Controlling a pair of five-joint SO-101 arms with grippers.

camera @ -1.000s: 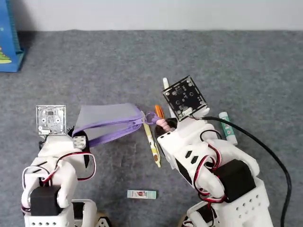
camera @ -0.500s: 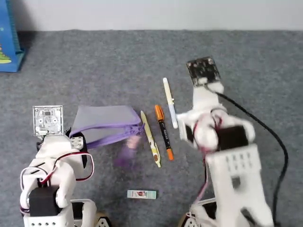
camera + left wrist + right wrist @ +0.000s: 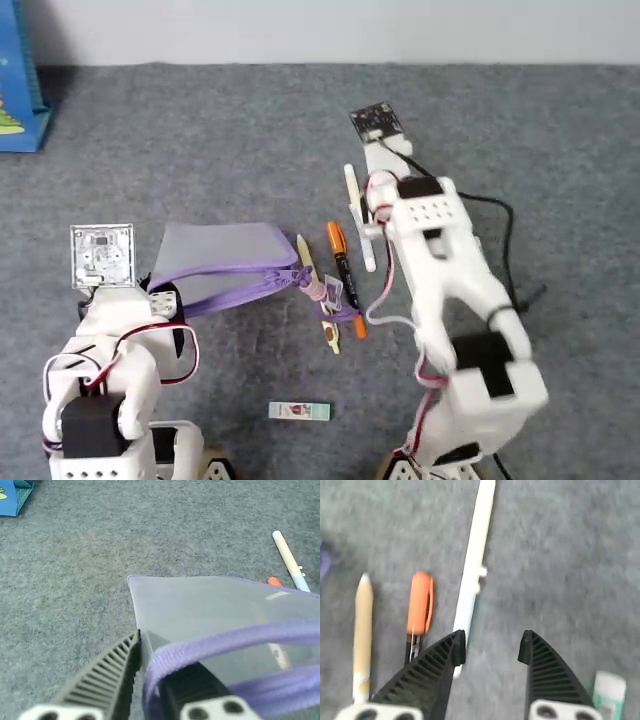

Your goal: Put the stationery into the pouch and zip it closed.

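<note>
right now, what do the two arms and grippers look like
Left arm and right arm: white plastic, black motors, thin red wires. A black cable trails off the right one. Left gripper and right gripper: dark ribbed fingers on white bases.

Your grey, carpet-like bench carries the purple pouch left of centre. A pencil, an orange-capped marker and a white pen lie side by side just off its zip end. A green-and-white stick lies near the pen. A small flat box sits between the arm bases, and a blue box is at the far left edge.
</note>
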